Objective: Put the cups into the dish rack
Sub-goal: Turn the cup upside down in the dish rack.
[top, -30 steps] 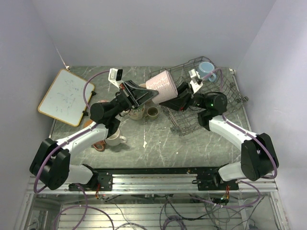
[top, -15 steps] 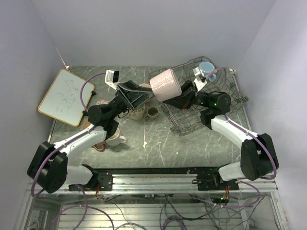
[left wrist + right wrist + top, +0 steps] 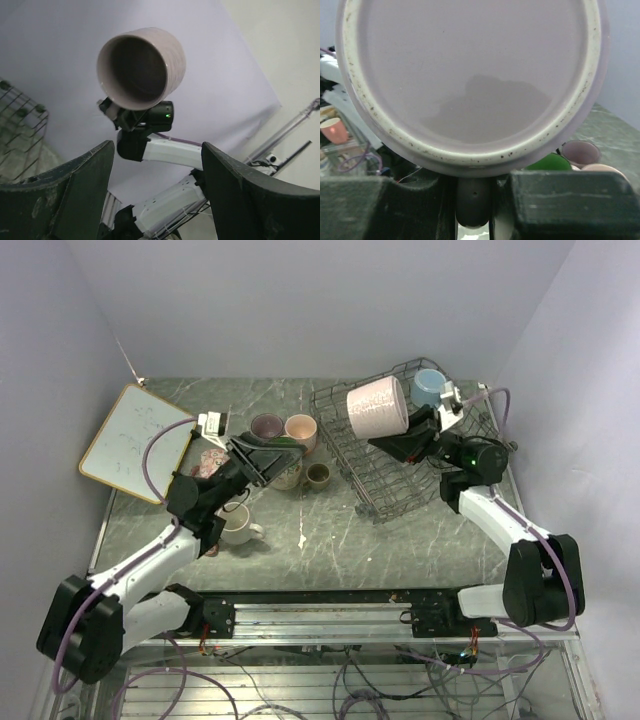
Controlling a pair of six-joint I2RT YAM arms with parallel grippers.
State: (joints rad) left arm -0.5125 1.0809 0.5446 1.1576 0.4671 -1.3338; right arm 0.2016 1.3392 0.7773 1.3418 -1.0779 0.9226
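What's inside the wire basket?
A light blue cup sits in the far corner of the dish rack. The rest that shows looks like bare wire. The pink cup, held up by the right gripper, covers part of it.

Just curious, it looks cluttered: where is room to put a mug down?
Most of the dish rack, bar the light blue mug in its far corner, and the table strip near the arm bases. Crowded: the mugs between whiteboard and rack.
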